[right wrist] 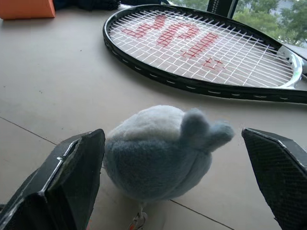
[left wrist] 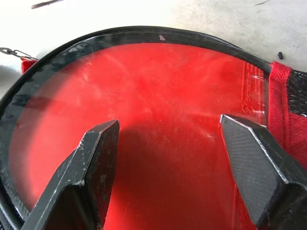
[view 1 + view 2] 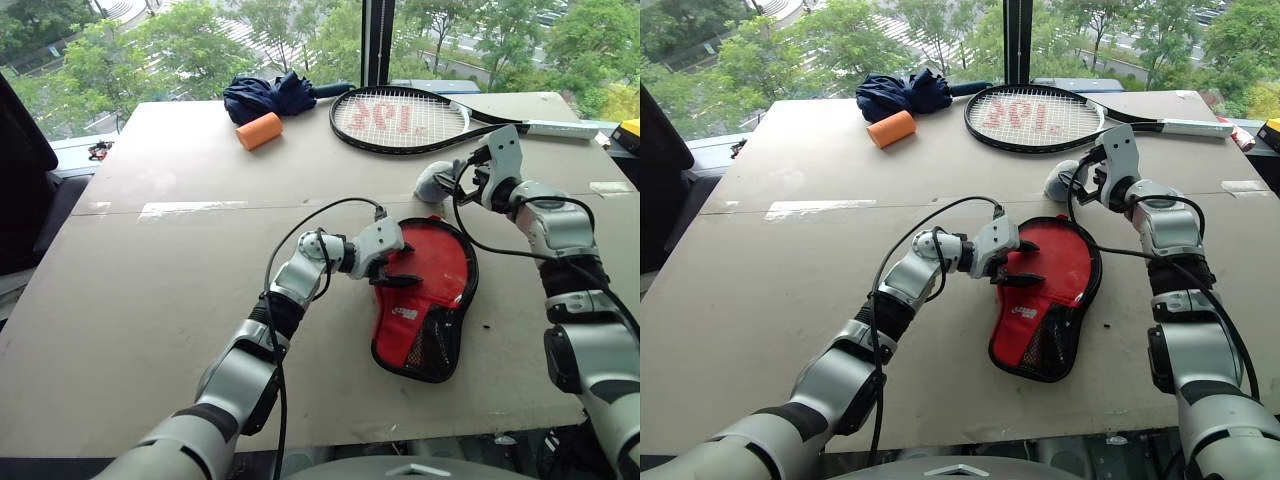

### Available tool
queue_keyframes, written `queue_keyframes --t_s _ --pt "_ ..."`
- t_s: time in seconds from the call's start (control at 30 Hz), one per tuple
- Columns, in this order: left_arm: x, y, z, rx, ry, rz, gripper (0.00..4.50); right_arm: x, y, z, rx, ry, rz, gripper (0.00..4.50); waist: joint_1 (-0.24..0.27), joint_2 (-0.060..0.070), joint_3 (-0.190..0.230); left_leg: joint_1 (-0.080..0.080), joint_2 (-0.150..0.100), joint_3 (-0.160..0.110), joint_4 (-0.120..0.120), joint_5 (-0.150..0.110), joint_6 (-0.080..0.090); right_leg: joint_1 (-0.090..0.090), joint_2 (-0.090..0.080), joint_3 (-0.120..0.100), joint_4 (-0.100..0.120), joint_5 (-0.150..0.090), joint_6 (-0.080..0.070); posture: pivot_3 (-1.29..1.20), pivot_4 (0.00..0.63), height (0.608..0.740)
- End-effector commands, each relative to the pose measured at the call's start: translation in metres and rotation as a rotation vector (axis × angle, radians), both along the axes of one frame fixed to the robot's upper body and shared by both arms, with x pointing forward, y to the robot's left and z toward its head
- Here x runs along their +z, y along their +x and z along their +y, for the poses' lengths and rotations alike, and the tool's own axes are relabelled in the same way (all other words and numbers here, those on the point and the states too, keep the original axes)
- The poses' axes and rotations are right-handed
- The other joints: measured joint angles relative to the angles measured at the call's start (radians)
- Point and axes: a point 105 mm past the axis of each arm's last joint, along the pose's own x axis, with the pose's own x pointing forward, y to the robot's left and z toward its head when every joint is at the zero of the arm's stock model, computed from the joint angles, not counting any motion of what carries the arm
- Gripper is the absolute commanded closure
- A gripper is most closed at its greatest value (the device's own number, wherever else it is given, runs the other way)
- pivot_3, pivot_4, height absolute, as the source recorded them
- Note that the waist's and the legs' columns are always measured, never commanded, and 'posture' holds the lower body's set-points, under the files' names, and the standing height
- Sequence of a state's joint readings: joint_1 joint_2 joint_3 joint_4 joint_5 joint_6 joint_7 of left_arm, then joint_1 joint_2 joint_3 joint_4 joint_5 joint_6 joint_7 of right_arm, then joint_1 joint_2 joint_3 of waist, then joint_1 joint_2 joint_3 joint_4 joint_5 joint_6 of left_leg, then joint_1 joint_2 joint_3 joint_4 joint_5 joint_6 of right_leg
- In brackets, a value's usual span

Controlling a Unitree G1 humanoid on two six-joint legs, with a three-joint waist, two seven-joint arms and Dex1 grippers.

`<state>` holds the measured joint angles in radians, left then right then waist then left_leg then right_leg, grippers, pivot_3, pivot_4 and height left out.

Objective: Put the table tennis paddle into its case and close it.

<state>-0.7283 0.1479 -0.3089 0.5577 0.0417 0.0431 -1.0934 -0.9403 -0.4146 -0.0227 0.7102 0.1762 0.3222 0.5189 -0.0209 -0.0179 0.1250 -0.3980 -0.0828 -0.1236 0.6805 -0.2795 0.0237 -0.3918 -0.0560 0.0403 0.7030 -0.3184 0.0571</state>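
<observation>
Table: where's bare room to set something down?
Free: the table's whole left side, from the tape strip to the near edge, and the strip right of the case. Crowded: the far edge with umbrella, orange roll, racket, plush.

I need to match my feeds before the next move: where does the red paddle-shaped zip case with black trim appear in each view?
Left eye view: red paddle-shaped zip case, centre-right, under the left claw.
Right eye view: lower centre.
Left wrist view: its red face and black rim lie just beyond the fingers.
Right wrist view: not in it.
Shared landmark: the black strung tennis racket at the far table edge.
</observation>
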Motion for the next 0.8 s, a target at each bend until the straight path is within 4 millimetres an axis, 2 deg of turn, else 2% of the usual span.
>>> queue_keyframes --t_s 0.03,0.23,0.3,0.37,0.47,0.57,0.6,0.63,0.73,0.8 --pt "-0.02 -0.008 -0.001 0.005 0.054 0.047 1.09 0.017 0.015 -0.003 -0.065 0.098 -0.034 0.02 0.003 0.0 0.0 0.0 0.0 0.0 0.0 0.0 0.0 0.0 0.0 0.0 0.0 0.0 0.0 0.0 0.15 0.74" --pt "-0.018 -0.007 -0.002 0.021 0.041 0.04 1.09 -0.016 0.018 0.002 -0.082 0.16 0.146 0.02 0.001 0.001 0.0 0.0 0.0 -0.002 -0.001 0.0 0.0 0.001 0.0 -0.001 -0.002 0.0 0.0 0.0 0.15 0.74" --pt "-0.016 -0.005 -0.002 0.032 0.037 0.036 1.09 -0.015 0.018 0.003 -0.069 0.189 0.156 0.51 -0.001 0.001 0.0 0.0 0.0 -0.001 -0.001 0.0 0.0 0.001 0.0 -0.001 -0.001 0.0 0.0 0.0 0.15 0.74" --pt "-0.016 -0.004 -0.002 0.046 0.033 0.038 1.09 -0.013 0.017 0.002 -0.062 0.205 0.157 1.18 -0.003 0.001 0.0 0.0 0.0 -0.001 0.0 0.0 0.0 0.001 0.0 -0.001 -0.001 0.0 0.0 0.0 0.15 0.74" --pt "-0.019 -0.004 -0.003 0.052 0.038 0.045 1.09 -0.008 0.017 -0.005 -0.085 0.228 0.144 2.62 -0.005 0.002 -0.001 0.0 0.0 -0.002 0.0 0.0 0.0 0.001 0.0 -0.001 -0.001 0.0 0.0 0.0 0.15 0.74" --pt "-0.028 -0.006 -0.008 0.065 0.056 0.069 1.09 0.001 0.019 -0.026 -0.179 0.282 0.109 4.06 -0.005 0.002 -0.001 0.0 0.0 -0.002 0.0 0.0 0.0 0.001 -0.001 -0.001 0.0 0.0 0.0 0.0 0.15 0.74" --pt "-0.031 -0.006 -0.01 0.072 0.059 0.079 1.09 0.002 0.019 -0.033 -0.217 0.307 0.101 4.32 -0.004 0.002 -0.001 0.0 0.0 -0.002 0.0 0.0 0.0 0.001 -0.001 -0.001 0.0 0.0 0.0 0.0 0.15 0.74" --pt "-0.034 -0.007 -0.011 0.082 0.062 0.09 1.09 0.003 0.019 -0.039 -0.253 0.32 0.092 4.43 -0.004 0.002 -0.001 0.0 0.0 -0.002 0.0 0.0 0.0 0.001 -0.001 -0.001 -0.001 0.0 0.0 0.0 0.15 0.74" --pt "-0.049 -0.007 -0.012 0.125 0.097 0.112 1.09 -0.001 0.014 -0.063 -0.379 0.328 0.061 4.43 0.001 0.002 -0.001 0.0 0.0 -0.002 0.0 0.0 0.0 0.001 -0.001 -0.001 -0.001 0.0 0.0 0.0 0.15 0.74" --pt "-0.055 -0.008 -0.011 0.144 0.113 0.126 1.09 -0.005 0.009 -0.073 -0.43 0.326 0.053 4.43 0.008 0.003 -0.002 0.0 0.0 -0.002 0.001 0.0 0.0 0.002 -0.001 -0.001 -0.001 0.0 0.0 0.0 0.15 0.74"
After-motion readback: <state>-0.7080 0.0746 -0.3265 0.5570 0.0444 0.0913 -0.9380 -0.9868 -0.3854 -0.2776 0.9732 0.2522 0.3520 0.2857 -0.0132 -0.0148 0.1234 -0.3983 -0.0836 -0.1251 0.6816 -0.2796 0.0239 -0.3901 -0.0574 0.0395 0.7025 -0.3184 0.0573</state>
